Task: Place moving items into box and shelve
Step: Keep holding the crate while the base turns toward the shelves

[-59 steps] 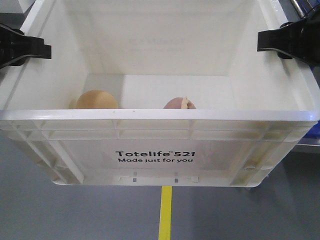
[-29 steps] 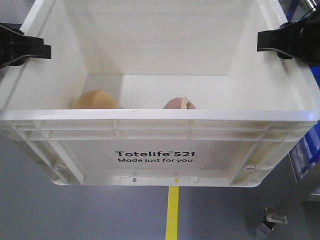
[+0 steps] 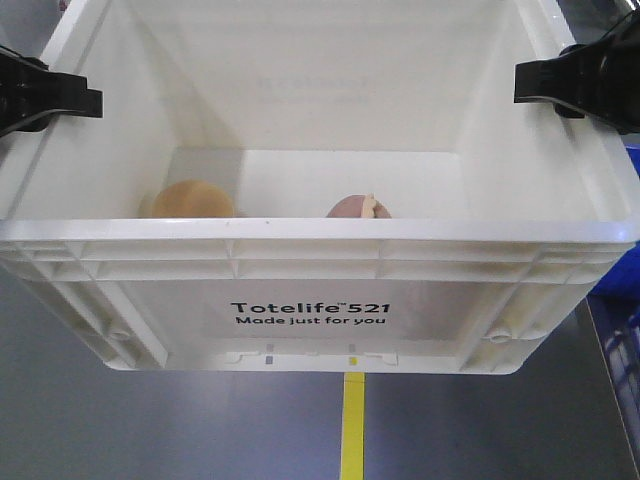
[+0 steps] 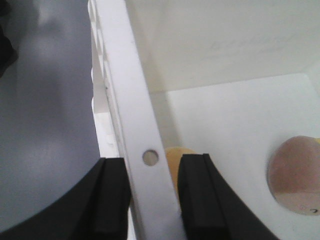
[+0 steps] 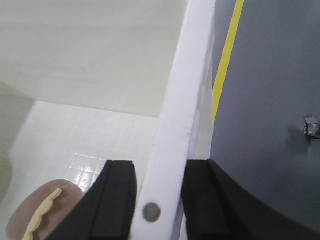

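Observation:
The box (image 3: 320,232), a large white crate printed "Totelife 521", hangs above the grey floor between both arms. My left gripper (image 3: 60,97) is shut on its left rim and my right gripper (image 3: 560,85) on its right rim. The left wrist view has my left gripper (image 4: 154,164) clamping the rim (image 4: 125,90) from both sides. My right gripper (image 5: 159,167) pinches the opposite rim (image 5: 192,75) the same way. Two moving items lie on the box floor: a tan-yellow lump (image 3: 190,198) at the left and a pinkish-brown one with a cream tip (image 3: 355,207) near the middle.
Grey floor lies under the box, with a yellow line (image 3: 353,425) running toward me. A blue bin (image 3: 620,330) shows at the lower right edge. A small metal fitting (image 5: 310,125) sits on the floor in the right wrist view.
Box and grippers keep their places in the frame. The floor below has shifted: the yellow line has drifted right, the metal frame leg at lower right has gone, and a blue bin shows there.

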